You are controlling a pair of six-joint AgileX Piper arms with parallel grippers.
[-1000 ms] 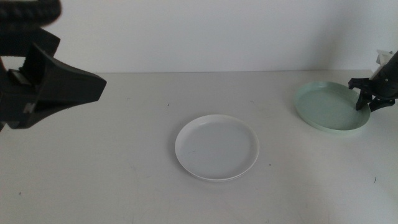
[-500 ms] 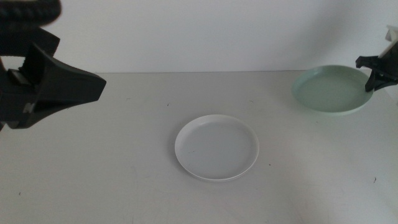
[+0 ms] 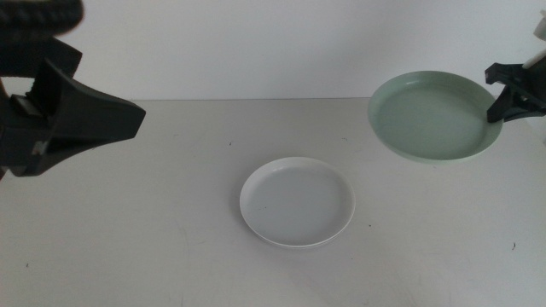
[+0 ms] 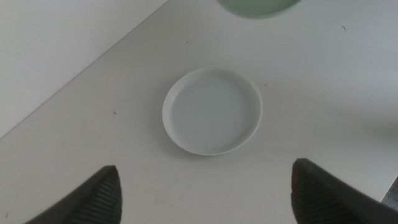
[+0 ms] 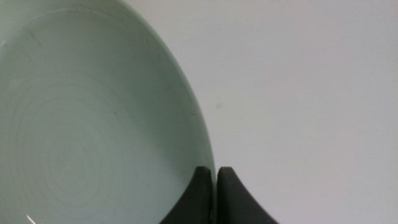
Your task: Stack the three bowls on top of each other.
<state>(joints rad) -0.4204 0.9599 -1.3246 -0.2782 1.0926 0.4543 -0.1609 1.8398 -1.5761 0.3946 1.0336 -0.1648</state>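
Note:
A white bowl lies flat on the table's middle; the left wrist view looks down on this white bowl. The mint green bowl hangs tilted above the table's right side. My right gripper is shut on its right rim. In the right wrist view the jaws of the right gripper pinch the edge of the green bowl. My left gripper waits high at the left, close to the camera. The left gripper is open and empty, well above the white bowl. The green bowl's edge also shows there.
The pale table runs back to a white wall at the rear. A few small dark specks mark the tabletop.
The right gripper has lifted the green bowl off the table and carried it up and leftward, tilting its inside toward the camera. The left arm and the white bowl have not moved.

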